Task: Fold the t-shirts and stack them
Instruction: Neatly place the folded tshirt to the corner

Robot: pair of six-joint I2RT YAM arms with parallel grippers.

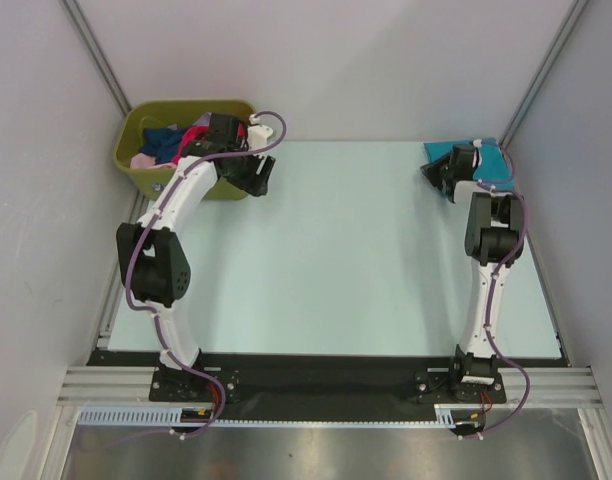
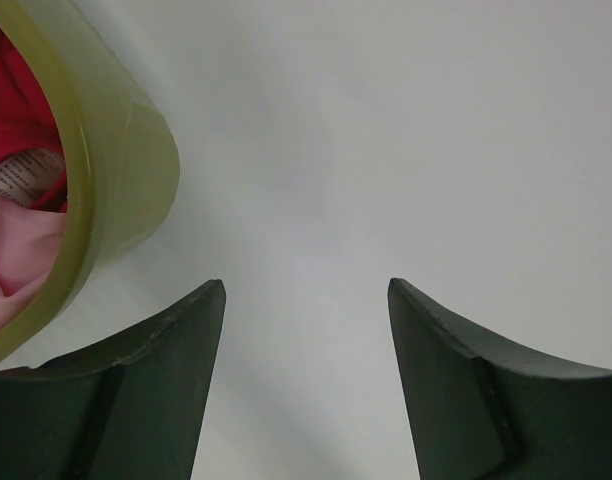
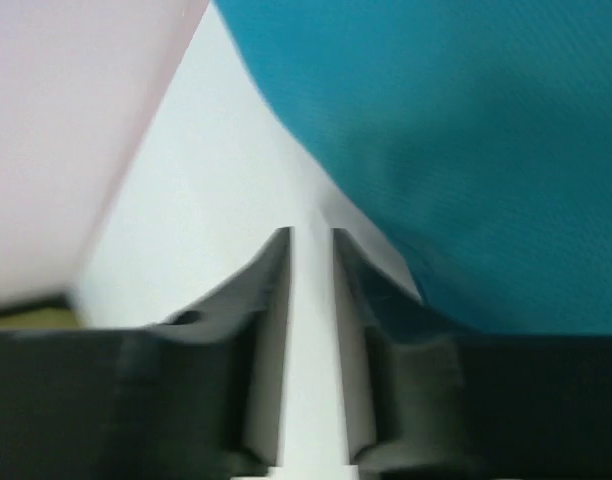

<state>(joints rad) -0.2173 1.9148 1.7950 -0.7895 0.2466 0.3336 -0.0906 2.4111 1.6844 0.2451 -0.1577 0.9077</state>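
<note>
A folded teal-blue t-shirt (image 1: 444, 150) lies at the table's far right corner; it fills the upper right of the right wrist view (image 3: 466, 150). My right gripper (image 1: 438, 172) hovers at its left edge, jaws only narrowly apart (image 3: 311, 232), with bare table between them and nothing held. Loose t-shirts sit in the olive-green bin (image 1: 186, 103): magenta-red (image 1: 196, 135), navy (image 1: 162, 140), pale pink (image 1: 144, 160). My left gripper (image 1: 254, 172) is just right of the bin, wide open and empty (image 2: 306, 285). Red cloth (image 2: 11, 90) and pink cloth (image 2: 16, 250) show inside the bin's wall (image 2: 116, 170).
The pale table top (image 1: 346, 250) is walled by white panels at the back and both sides. A metal frame post (image 1: 96, 60) runs behind the bin. The arm bases stand on a black rail (image 1: 316, 375) at the near edge.
</note>
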